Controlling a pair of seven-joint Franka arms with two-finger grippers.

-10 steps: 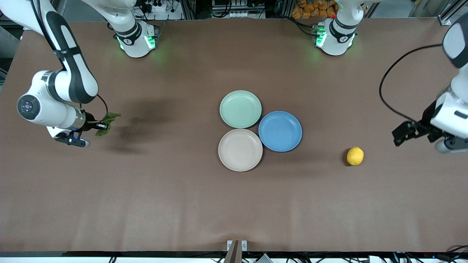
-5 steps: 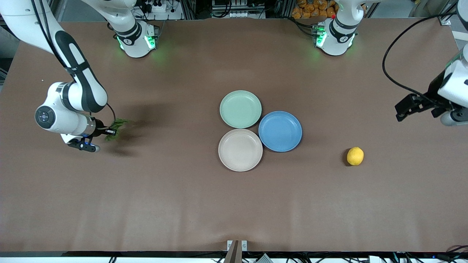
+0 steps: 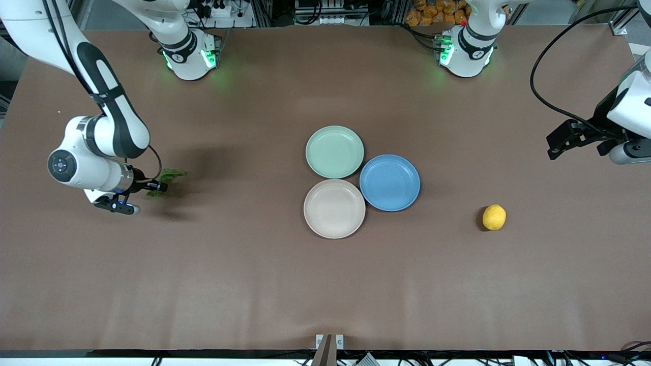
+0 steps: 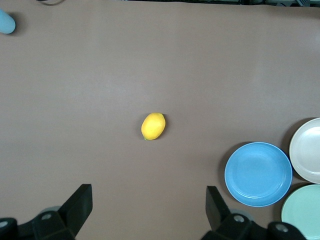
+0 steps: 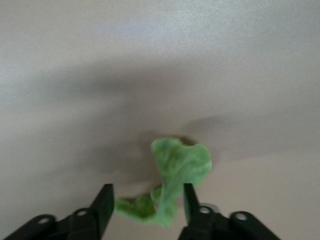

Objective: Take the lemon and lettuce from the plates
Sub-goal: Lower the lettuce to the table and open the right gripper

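Lettuce hanging between my right gripper's partly parted fingers, over bare table at right arm's end | plates mid-table, unloaded | lemon on table toward left arm's end | left gripper wide open, holding nothing, raised over table.

The right arm comes down from its base toward its own end of the table, its elbow bent and its wrist turned downward, so the right tool points nearly straight down, low over the table. Its two black fingers stand a little apart with the lettuce between them. The left arm is raised at its own end of the table, a black cable looping from it. The left tool hangs in the air over the table, its fingers spread wide with nothing between them.
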